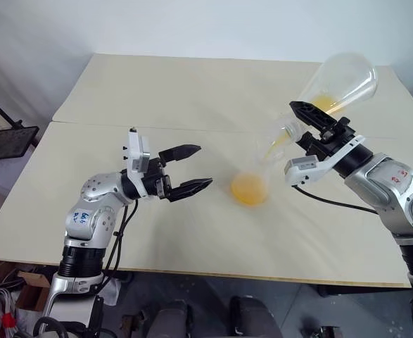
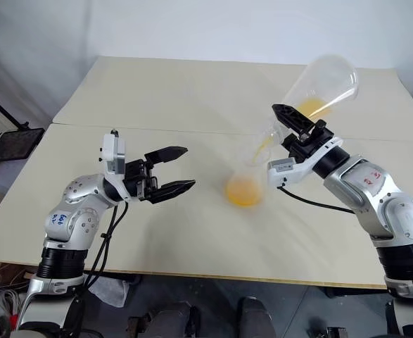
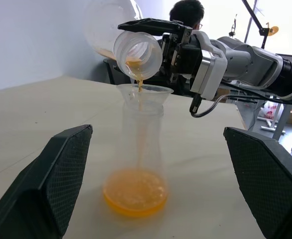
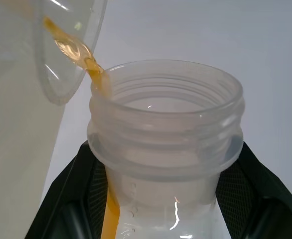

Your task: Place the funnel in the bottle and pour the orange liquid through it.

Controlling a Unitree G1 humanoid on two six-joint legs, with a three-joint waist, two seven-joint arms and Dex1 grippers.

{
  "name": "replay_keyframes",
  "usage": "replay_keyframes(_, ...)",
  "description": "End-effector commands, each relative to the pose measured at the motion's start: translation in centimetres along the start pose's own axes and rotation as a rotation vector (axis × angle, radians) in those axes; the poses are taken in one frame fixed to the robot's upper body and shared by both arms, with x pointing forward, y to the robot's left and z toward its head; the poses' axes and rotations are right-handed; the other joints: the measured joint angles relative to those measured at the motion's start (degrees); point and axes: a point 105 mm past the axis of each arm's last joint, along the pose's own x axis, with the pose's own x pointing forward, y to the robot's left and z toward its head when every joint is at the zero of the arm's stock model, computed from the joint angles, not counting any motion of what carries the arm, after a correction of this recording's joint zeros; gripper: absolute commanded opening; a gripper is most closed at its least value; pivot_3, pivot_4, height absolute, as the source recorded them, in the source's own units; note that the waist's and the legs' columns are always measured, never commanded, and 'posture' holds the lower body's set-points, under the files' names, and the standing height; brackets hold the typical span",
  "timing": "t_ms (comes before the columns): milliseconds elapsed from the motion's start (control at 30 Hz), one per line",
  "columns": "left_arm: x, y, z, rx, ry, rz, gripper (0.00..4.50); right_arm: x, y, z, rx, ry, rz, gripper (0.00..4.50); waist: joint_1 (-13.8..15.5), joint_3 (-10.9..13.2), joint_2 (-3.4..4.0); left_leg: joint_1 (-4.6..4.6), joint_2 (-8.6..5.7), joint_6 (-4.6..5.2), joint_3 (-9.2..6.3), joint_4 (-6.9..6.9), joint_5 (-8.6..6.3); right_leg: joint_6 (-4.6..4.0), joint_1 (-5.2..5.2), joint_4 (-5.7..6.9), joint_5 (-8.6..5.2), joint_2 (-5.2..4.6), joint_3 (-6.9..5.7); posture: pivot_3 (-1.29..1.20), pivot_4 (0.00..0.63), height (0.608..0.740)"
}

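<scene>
Here, orange liquid [image 3: 136, 191] is poured through the funnel [image 3: 145, 94] into the bottle [image 3: 140, 149] from a tilted flask [image 1: 333, 88] gripped by the right claw [image 1: 312, 130], while the left claw [image 1: 192, 169] is held open nearby.

You see shiny silver arms, black fingers [image 1: 192, 169] with bumpy pads, black cables, and small red and blue marks.
</scene>
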Motion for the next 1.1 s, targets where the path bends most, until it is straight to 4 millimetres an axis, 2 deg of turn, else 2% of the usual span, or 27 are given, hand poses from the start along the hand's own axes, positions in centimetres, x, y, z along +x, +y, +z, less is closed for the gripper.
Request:
replay_keyframes(33, 0.27, 0.04, 0.83, 0.041, -0.022, -0.007, 4.50, -0.16, -1.58, -0.63, -0.038, 0.026, -0.061, 2.49, 0.0, 0.0, 0.00, 0.00, 0.00, 0.00, 0.00, 0.00, 0.00, 0.00, 0.00, 0.00, 0.00, 0.00, 0.00, 0.00, 0.150, 0.740)
replay_keyframes(1100, 0.64, 0.18, 0.73, 0.036, -0.029, -0.014, 4.50, -0.35, -1.91, 0.15, -0.078, -0.010, -0.076, 2.49, 0.0, 0.0, 0.00, 0.00, 0.00, 0.00, 0.00, 0.00, 0.00, 0.00, 0.00, 0.00, 0.00, 0.01, 0.00, 0.00, 0.150, 0.740)
